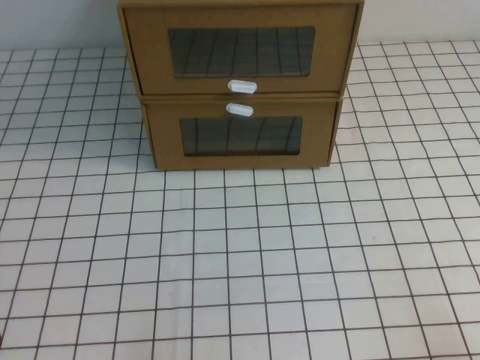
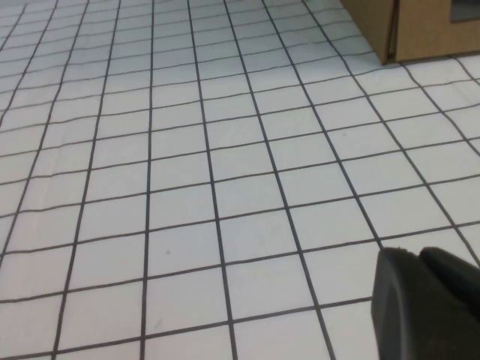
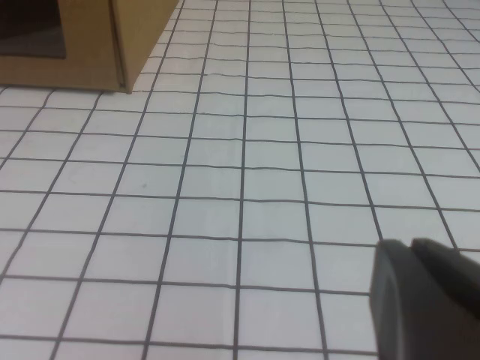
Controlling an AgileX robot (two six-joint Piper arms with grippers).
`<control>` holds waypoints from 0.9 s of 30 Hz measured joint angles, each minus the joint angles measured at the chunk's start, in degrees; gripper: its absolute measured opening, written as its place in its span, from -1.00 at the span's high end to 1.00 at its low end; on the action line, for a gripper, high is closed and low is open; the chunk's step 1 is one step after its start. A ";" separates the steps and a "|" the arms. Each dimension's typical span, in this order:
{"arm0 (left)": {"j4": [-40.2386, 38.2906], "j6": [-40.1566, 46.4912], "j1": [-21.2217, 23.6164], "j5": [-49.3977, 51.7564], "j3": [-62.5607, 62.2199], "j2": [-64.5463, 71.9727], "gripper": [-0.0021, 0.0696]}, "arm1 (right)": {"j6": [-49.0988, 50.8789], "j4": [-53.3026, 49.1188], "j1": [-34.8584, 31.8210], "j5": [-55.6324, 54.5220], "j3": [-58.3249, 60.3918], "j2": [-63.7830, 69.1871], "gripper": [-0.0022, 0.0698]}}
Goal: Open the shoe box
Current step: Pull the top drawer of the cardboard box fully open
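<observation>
**Item 1. Shoe boxes, stacked pair.** Two brown cardboard boxes stood one on the other at the top centre of the high view.
- The upper shoe box (image 1: 241, 22) ran out of the frame at its top edge.
- The lower shoe box (image 1: 161, 139) sat on the tabletop (image 1: 240, 262) directly below it, its front set slightly narrower.
- Each front carried a dark window: the upper window (image 1: 240, 52) and the lower window (image 1: 240, 135).
- Each front also carried a small white handle. The upper handle (image 1: 242, 86) lay at the bottom edge of its front and the lower handle (image 1: 240, 110) at the top edge of its front. The two handles were just apart across the seam between the boxes.
- Both fronts lay flush with their boxes, closed.

**Item 2. Tabletop.** A white surface ruled with a dark grid filled the centre and bottom of the high view, and both sides beside the boxes.

**Item 3. Left gripper (image 2: 418, 259).** It was dark and hung low over the gridded tabletop. A corner of the lower shoe box lay well apart from it, farther along the surface. Its fingers (image 2: 394, 300) lay together, with only a thin seam showing between them, and they held nothing.

**Item 4. Right gripper (image 3: 411, 249).** It was dark and likewise hung low over the tabletop. The opposite corner of the lower shoe box lay well apart from it. Its fingers (image 3: 390, 300) were pressed together on nothing.

**Item 5. Contact.** Neither gripper touched a box or a handle.
</observation>
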 joint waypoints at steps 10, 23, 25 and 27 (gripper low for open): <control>0.00 0.00 0.00 0.00 0.00 0.00 0.96 | 0.00 0.00 0.00 0.00 0.00 0.00 0.98; 0.00 0.00 0.00 -0.11 0.00 0.00 0.96 | 0.00 0.00 0.00 0.00 0.00 0.00 0.98; -0.76 0.00 0.00 -0.61 0.00 0.00 0.96 | 0.00 0.00 0.00 0.00 0.00 0.00 0.98; -1.84 0.00 0.00 -1.42 0.00 0.00 0.96 | 0.00 0.00 0.00 0.00 0.00 0.00 0.98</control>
